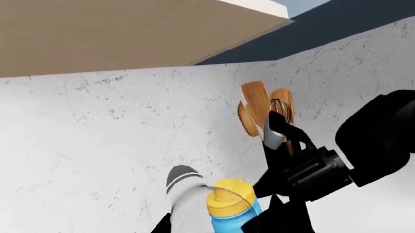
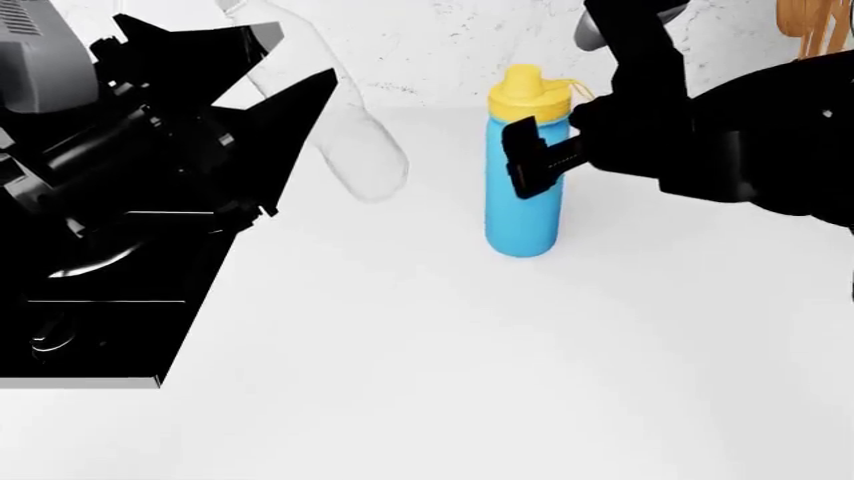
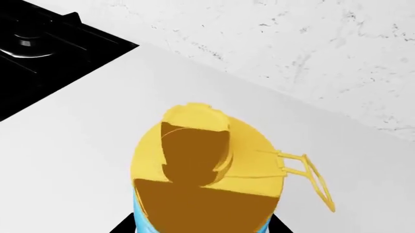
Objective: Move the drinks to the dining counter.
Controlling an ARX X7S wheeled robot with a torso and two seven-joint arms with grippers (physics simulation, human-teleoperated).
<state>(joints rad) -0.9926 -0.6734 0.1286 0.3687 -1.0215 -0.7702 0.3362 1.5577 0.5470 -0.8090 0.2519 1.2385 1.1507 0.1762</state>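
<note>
Blue flask (image 2: 523,190), clear bottle (image 2: 358,140): two drinks.

a white worktop (image 2: 441,380) fills most of the head view, smooth and evenly lit. behind it rises a white marbled wall (image 2: 441,50) with fine grey veins. a black hob (image 3: 39,43) is set into the worktop at one side. in the left wrist view, a tan cabinet underside (image 1: 116,34) hangs above the wall — a dark strip beside it.
</note>
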